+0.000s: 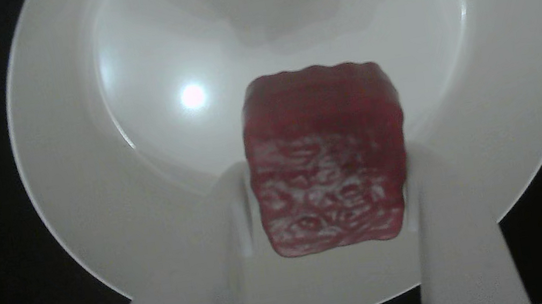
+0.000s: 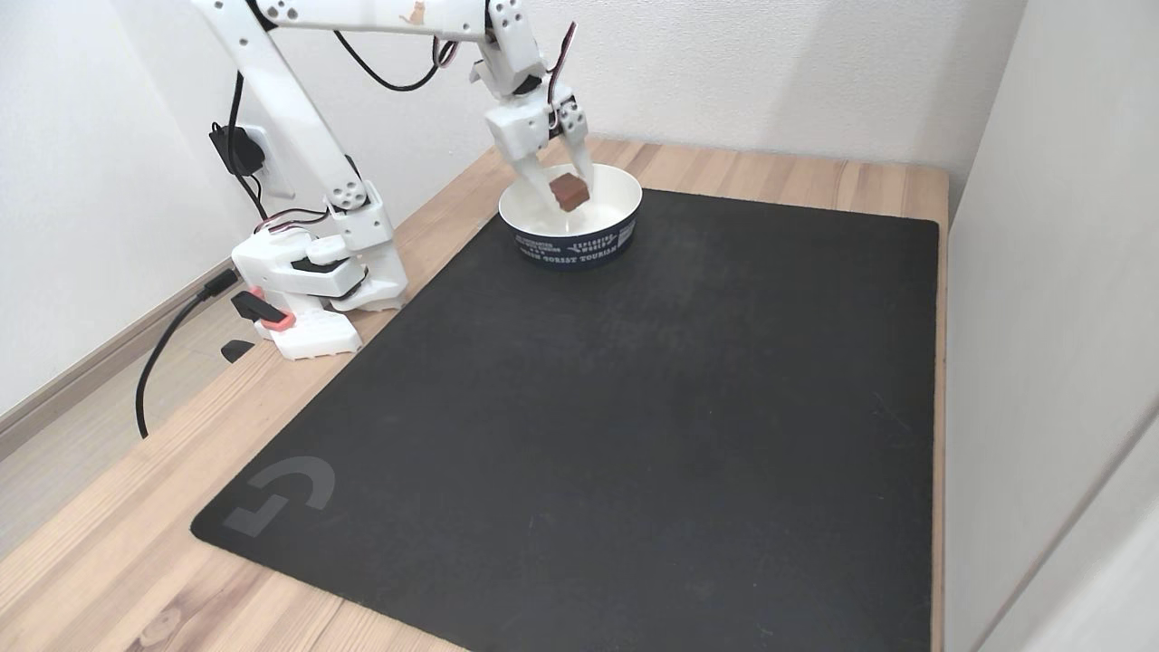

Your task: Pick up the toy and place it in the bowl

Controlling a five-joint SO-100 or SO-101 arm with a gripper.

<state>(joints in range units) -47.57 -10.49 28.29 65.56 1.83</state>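
Note:
The toy (image 1: 320,111), a dark red blocky chunk with pale speckles on its lower face, sits between my two white fingers (image 1: 421,188). My gripper (image 1: 326,165) is opening to let it go over the inside of the white bowl (image 1: 59,153). In the fixed view the gripper (image 2: 569,196) hangs over the bowl (image 2: 572,250), which is white inside and dark blue with white lettering outside. There the toy (image 2: 569,190) sits at about rim height, apart from the bowl's floor.
The bowl stands at the far edge of a large black mat (image 2: 634,407) on a wooden table (image 2: 109,543). The arm's white base (image 2: 312,290) and its black cable (image 2: 158,362) are to the left. White walls close in behind and on the right.

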